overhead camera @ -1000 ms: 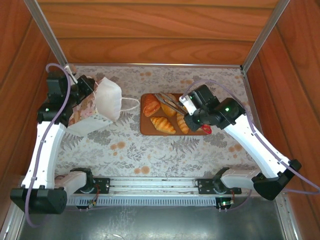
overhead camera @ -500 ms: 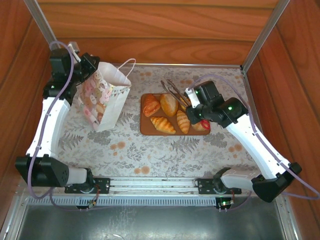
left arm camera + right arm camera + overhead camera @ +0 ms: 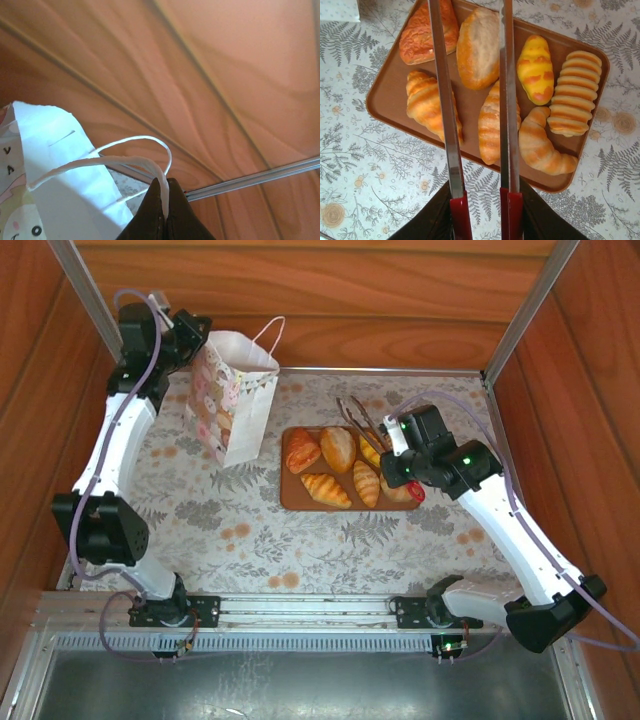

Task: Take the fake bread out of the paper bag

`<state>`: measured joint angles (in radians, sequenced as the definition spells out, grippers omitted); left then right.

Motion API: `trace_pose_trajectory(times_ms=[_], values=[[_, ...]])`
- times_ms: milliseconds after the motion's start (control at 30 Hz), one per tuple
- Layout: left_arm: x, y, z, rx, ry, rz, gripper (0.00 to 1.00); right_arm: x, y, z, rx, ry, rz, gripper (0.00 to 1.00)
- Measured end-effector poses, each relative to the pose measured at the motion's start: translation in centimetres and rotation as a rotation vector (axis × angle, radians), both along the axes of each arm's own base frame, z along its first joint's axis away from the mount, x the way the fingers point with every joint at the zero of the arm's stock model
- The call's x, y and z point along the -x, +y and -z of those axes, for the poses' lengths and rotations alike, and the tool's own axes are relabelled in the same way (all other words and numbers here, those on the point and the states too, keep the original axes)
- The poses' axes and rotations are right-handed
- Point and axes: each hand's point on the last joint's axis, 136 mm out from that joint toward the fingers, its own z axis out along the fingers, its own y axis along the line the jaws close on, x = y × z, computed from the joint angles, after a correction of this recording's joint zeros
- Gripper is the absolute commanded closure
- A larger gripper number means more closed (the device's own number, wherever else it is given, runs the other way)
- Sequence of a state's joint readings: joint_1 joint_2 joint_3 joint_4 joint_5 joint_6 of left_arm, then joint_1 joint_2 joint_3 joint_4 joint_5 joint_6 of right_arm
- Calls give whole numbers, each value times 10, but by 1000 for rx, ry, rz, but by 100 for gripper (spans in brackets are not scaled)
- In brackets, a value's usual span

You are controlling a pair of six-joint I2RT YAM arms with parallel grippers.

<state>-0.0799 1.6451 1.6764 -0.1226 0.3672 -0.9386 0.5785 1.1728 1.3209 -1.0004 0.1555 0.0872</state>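
The white floral paper bag (image 3: 232, 400) hangs above the table at the back left. Its cord handle (image 3: 150, 165) is pinched in my left gripper (image 3: 195, 335), whose jaws are shut on the cord (image 3: 164, 189). The bag's white top edge (image 3: 55, 180) hangs below the cord. Several pieces of fake bread (image 3: 338, 448) lie on the brown tray (image 3: 292, 500): croissants, rolls and a ridged loaf (image 3: 572, 92). My right gripper (image 3: 400, 475) hovers over the tray's right side, shut on red-handled metal tongs (image 3: 442, 100). The tong arms stand apart with nothing between them, above a croissant (image 3: 492, 122).
Wooden walls close in the back and both sides. An aluminium rail (image 3: 260, 175) runs close behind the bag. The floral tablecloth (image 3: 250, 530) lies bare in front of the tray and bag. The tray's edge (image 3: 390, 95) sits mid-table.
My left arm has swung the bag from a tilted, lying pose up to upright and carried it toward the back wall. The right gripper with the tongs has drawn slightly right.
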Motion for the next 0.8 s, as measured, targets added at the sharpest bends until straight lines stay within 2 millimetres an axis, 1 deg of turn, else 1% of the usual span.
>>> trace_pose_trajectory(times_ms=[200, 300, 367, 467, 667, 733, 800], values=[[-38, -21, -7, 39, -21, 26, 100, -8, -7, -2, -22, -12, 56, 69], [-52, -33, -7, 57, -24, 40, 100, -12, -10, -3, -35, -17, 84, 69], [-57, -40, -7, 67, -23, 48, 100, -13, -12, -2, -38, -16, 96, 69], [-61, -46, -6, 80, -17, 57, 100, -15, -15, 0, -41, -11, 112, 69], [-62, -50, -4, 102, -10, 59, 100, -17, -18, 0, -51, -7, 129, 69], [-63, -50, 3, 101, 0, 56, 100, -17, -19, 0, -51, -7, 131, 69], [-63, -47, 21, 94, 32, 39, 100, -17, -19, 1, -52, -3, 134, 69]])
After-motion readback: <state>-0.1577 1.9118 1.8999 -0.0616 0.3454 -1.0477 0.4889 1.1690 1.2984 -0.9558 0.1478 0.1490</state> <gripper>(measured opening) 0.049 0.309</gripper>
